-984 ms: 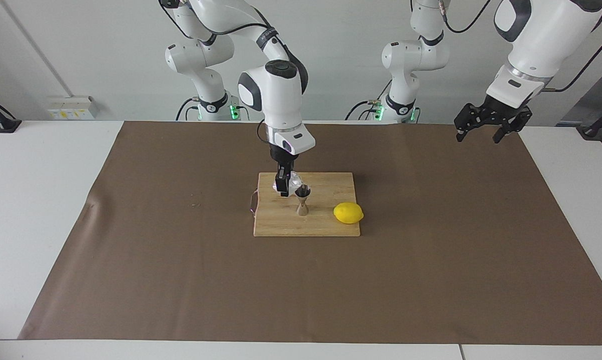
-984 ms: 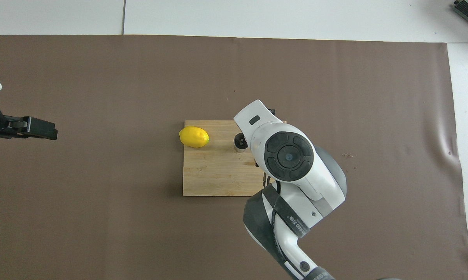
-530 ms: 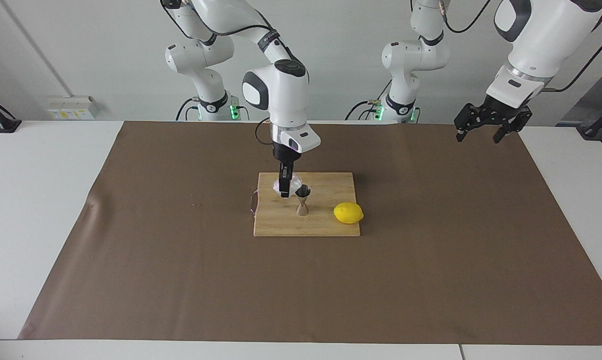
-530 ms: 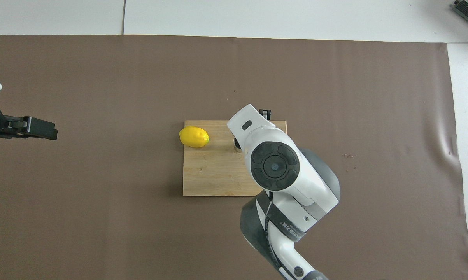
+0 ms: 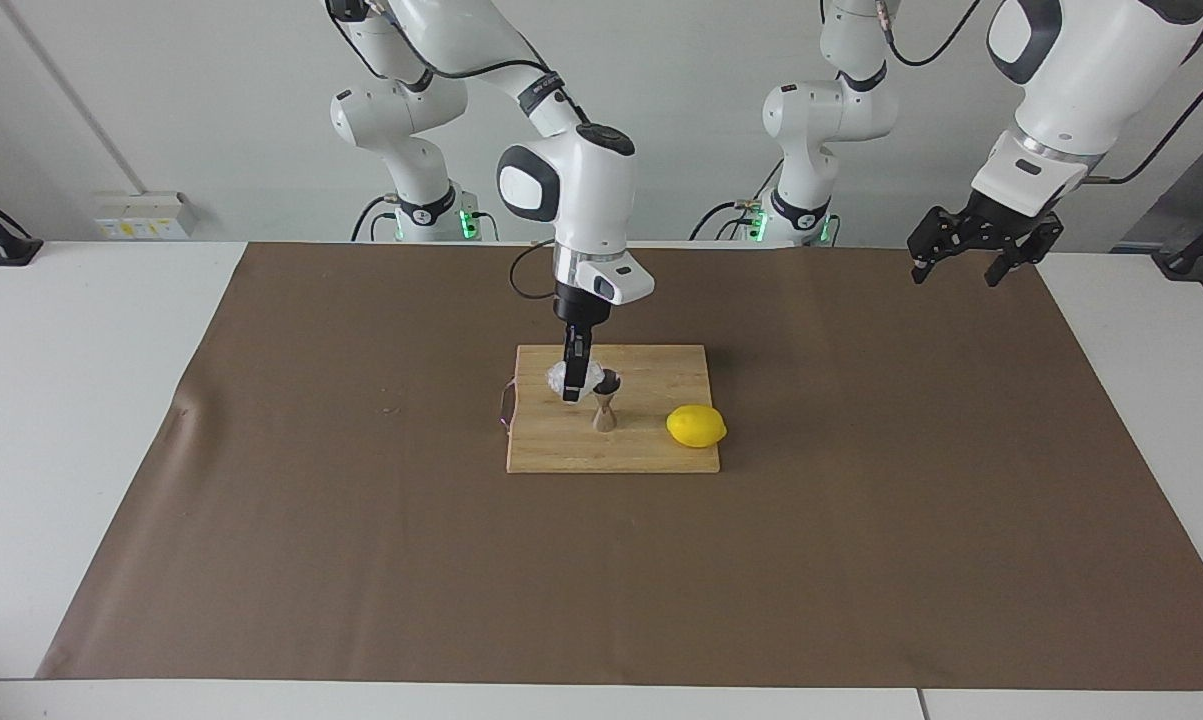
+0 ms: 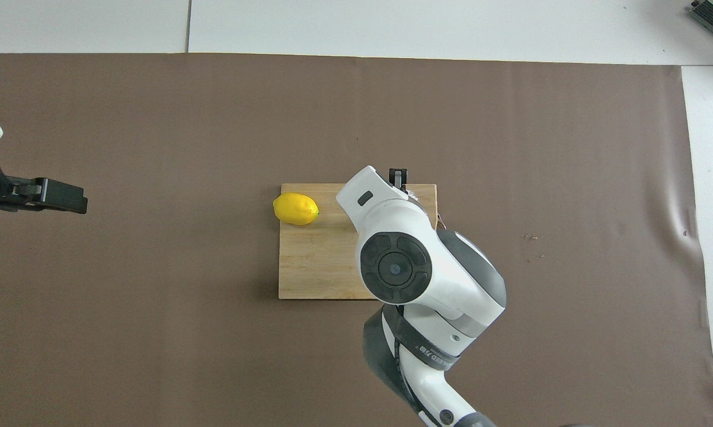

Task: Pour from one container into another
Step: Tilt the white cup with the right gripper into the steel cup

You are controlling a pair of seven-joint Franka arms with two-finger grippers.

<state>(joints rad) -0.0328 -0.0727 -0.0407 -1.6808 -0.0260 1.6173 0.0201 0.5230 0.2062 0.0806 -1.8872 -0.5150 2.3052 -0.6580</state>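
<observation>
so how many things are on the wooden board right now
3. A yellow lemon lies at the wooden cutting board's left-arm end; a steel hourglass jigger stands mid-board; the clear faceted glass cup is held beside it, resting or lifted unclear.

On my cutting board (image 5: 651, 455) the jigger (image 5: 605, 405) stands beside the lemon (image 5: 696, 426), toward the right arm's end of the desk.

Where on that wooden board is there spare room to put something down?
The wooden cutting board's strip nearest the robots is bare. It is crowded where the right claw holds the clear faceted cup beside the steel hourglass jigger; the yellow lemon fills one corner.
</observation>
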